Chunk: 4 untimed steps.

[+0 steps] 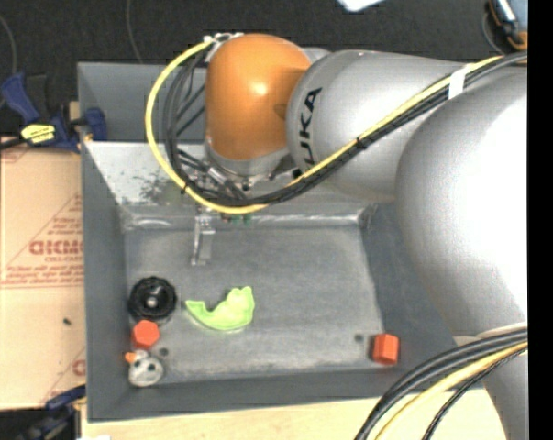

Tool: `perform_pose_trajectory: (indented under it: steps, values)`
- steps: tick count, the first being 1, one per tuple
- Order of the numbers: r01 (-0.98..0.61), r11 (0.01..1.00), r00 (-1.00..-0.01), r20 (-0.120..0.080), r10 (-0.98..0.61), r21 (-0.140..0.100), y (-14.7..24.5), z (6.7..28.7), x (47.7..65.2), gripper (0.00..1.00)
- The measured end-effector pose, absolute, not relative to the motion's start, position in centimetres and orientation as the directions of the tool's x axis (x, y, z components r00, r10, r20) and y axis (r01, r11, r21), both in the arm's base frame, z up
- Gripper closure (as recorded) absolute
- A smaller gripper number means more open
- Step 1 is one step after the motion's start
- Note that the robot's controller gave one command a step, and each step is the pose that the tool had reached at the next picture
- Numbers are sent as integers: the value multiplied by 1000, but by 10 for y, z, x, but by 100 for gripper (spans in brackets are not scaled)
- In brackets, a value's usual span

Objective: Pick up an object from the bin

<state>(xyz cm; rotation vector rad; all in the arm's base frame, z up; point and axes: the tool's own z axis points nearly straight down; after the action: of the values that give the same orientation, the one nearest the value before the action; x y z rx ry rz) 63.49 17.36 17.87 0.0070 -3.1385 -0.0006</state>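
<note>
Taking the middle of the grey bin [304, 273] as the dial's hub, with 12 o'clock toward the far wall: nearest the camera, in the 7 o'clock corner, lies a small silver-white lump [145, 368]. Just beyond it, almost touching, is a small orange-red knob [146, 334]. Well apart, in the 4 o'clock corner, sits a small orange block [383, 347] by itself.

A step farther in, at about 8 o'clock by the left wall, rests a black round disc [152, 298] lying flat. Just beside it, at its 4 o'clock and clear of it, lies a bright green curved piece [223, 310] — flat on the floor, its ends turned up toward 12.

Farther still, at about 11 o'clock, the hand [203, 238] hangs upright over bare floor close under the far wall. The green piece is the nearest thing to it, at the hand's 6 o'clock and well apart. Whether the hand is open or closed cannot be told; I see no thing in it.

Above the hand comes the rounded orange cover [248, 90], ringed by black and yellow cables [157, 136] — and behind that the thick silver arm [423, 126], filling the 1 to 4 o'clock side.
</note>
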Motion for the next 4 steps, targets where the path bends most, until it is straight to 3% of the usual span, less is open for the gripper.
perform_pose_trajectory:
  steps: [1,2,3,4]
  values:
    - [-1,1000,-1000,-4,-1,2,173,184,636,0]
    - [10,1000,-1000,6,10,1,171,121,581,0]
    - [-32,999,-999,-5,-32,0,155,125,585,0]
    - [-27,1000,-1000,5,-27,0,99,69,593,0]
